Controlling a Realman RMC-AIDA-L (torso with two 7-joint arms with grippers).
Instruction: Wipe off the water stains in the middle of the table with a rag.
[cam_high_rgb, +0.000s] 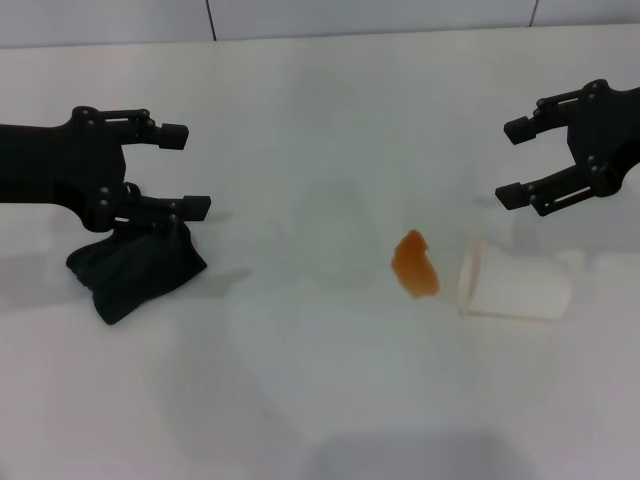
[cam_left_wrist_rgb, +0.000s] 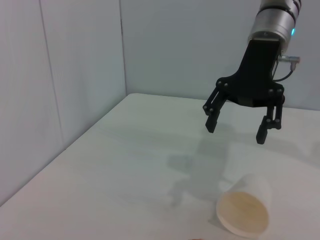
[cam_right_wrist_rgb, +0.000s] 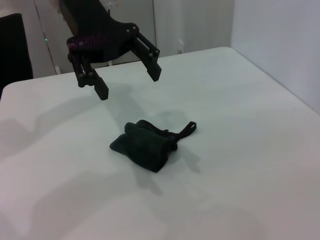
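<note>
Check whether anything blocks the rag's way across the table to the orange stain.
Nothing visible does. Bare table lies between the rag and the stain; the tipped cup lies beyond the stain.

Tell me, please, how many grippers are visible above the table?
2. The left gripper hangs open over the rag on the robot's left; the right gripper hangs open beyond the tipped cup.

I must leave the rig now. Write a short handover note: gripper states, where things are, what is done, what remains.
Left gripper: open, hovering above the small black soft cloth rag, not gripping it.
Right gripper: open, raised above the tipped-over white cup.
The orange-brown liquid stain lies mid-table on the white tabletop, beside the cup's mouth.
Done: nothing wiped.
Left: grasp the rag, wipe the stain.
</note>
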